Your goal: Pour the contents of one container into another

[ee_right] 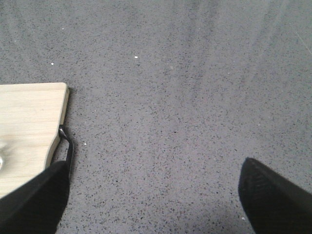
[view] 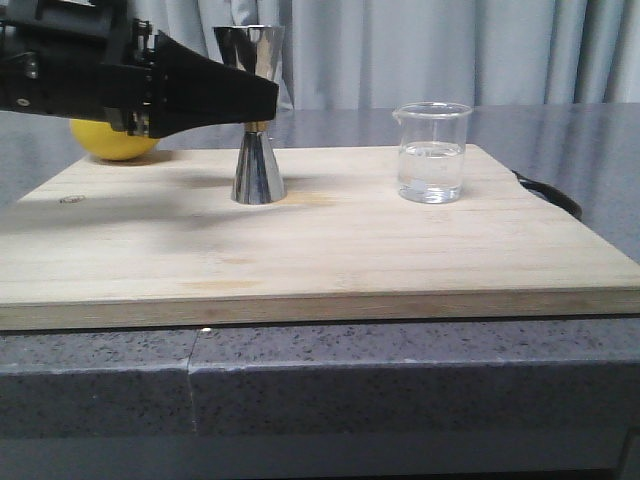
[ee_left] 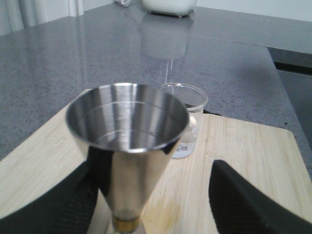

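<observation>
The steel jigger (view: 258,170) stands upright on the wooden board (view: 330,250), left of centre, with a gold band at its waist. My left gripper (view: 262,95) reaches in from the left at the height of its upper cone. In the left wrist view the jigger (ee_left: 127,117) sits between the fingers, close to one finger (ee_left: 53,204) and far from the other; the left gripper (ee_left: 153,168) is part open. The glass beaker (view: 432,152), partly filled with clear liquid, stands to the right; it shows behind the jigger as the beaker (ee_left: 191,122). My right gripper (ee_right: 155,165) is open over bare grey counter.
A yellow round fruit (view: 112,142) lies behind the left arm at the board's back left. A black loop (view: 552,195) sticks out at the board's right edge, seen also as the loop (ee_right: 68,146). A white appliance (ee_left: 168,6) stands far off on the counter.
</observation>
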Robot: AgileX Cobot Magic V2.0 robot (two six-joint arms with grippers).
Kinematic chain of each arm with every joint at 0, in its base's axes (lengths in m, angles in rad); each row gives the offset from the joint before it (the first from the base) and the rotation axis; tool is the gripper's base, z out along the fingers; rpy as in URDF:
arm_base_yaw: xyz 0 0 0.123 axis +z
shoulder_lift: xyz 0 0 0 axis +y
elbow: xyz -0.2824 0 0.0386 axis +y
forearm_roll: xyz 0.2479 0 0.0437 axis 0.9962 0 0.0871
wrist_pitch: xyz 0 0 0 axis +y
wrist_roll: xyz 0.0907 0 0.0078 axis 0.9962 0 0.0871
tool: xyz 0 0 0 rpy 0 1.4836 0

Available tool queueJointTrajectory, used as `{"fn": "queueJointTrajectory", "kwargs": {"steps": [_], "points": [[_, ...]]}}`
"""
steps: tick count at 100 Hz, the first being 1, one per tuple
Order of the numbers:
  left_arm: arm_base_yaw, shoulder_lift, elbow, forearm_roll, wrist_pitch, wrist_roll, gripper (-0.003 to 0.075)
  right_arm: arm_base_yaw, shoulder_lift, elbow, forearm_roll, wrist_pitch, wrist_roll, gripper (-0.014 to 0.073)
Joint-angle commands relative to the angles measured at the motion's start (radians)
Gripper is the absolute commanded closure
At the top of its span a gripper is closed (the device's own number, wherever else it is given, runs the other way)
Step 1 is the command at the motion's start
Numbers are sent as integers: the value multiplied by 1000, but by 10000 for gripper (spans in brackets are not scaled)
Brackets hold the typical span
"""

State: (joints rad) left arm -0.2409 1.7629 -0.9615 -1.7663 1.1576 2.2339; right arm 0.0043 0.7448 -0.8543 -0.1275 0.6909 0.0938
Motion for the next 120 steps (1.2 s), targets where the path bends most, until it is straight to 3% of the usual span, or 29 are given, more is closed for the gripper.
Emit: {"fn": "queueJointTrajectory", "kwargs": {"steps": [1,28,50,79,120], "points": [[-18,-28,-53,-98,90,3,279,-7,4,-33,-12,-74,-8,-43],[-24,-28,-74,-98,65,1,287,-7,4,-33,-17,-74,-8,-43],[-24,-28,-74,-98,65,-1,395,-7,4,-33,-19,-76,-8,-43],[-24,-28,-82,-98,100,-12,479,-7,4,-33,-19,-85,-8,-43],[-24,-30,-176,-98,100,-123,482,-7,4,-33,-1,-110,-8,-43]]}}
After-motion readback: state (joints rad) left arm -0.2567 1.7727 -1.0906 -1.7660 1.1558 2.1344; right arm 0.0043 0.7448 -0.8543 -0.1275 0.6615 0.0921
